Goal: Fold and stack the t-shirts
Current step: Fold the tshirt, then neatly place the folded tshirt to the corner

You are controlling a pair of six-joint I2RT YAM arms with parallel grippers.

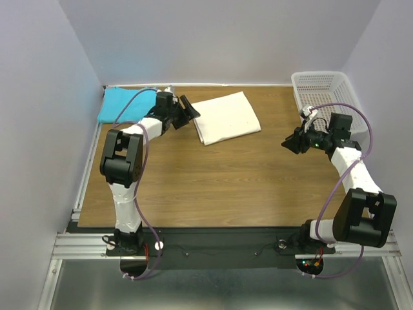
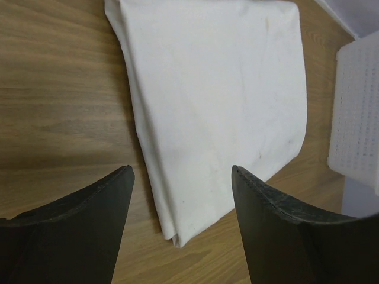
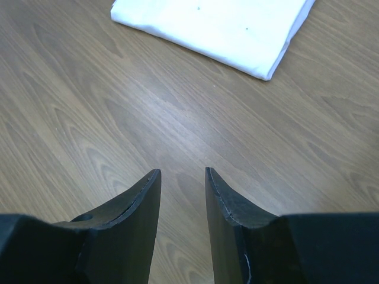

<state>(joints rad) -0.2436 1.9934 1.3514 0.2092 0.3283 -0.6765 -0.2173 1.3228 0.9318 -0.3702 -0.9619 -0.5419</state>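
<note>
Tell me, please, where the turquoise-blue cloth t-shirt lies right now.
In the top view, the turquoise-blue t-shirt lies at the far left corner of the wooden table, left of the folded cream-white cloth t-shirt.

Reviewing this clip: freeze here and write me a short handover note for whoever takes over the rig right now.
Left gripper: open, empty, at the left edge of the cream-white t-shirt.
Right gripper: open, empty, over bare table, to the right of that shirt.
Shirts: the cream-white one lies folded at the far centre. The turquoise t-shirt lies at the far-left corner and looks folded, partly hidden by the left arm's cable. The two lie apart.
Done: folding, as far as can be seen.
Left: stack one shirt on the other.
</note>
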